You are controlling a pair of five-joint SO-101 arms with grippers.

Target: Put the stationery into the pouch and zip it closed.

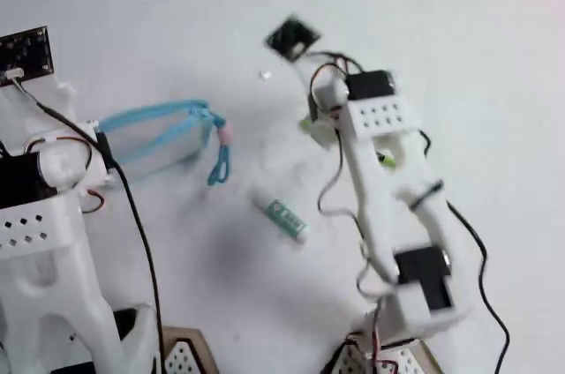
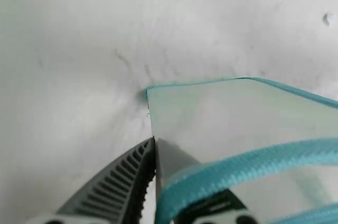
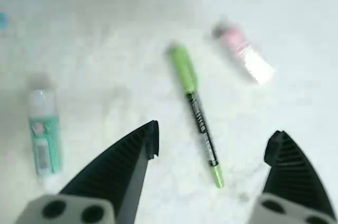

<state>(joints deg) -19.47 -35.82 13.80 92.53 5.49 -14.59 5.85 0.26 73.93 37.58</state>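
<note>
The clear pouch with a blue zipper lies left of centre. My left gripper is shut on its left end; in the left wrist view the gripper pinches the pouch at its corner, the zipper running beside it. My right gripper hangs open above a green pen. A pink and white stick lies just past the pen, and a green glue stick off to one side. In the high view the right gripper covers most of the pen; the glue stick lies between the arms.
A tiny white scrap lies at the back of the white table. A blue strap loop trails from the pouch's right end. Cables hang from both arms.
</note>
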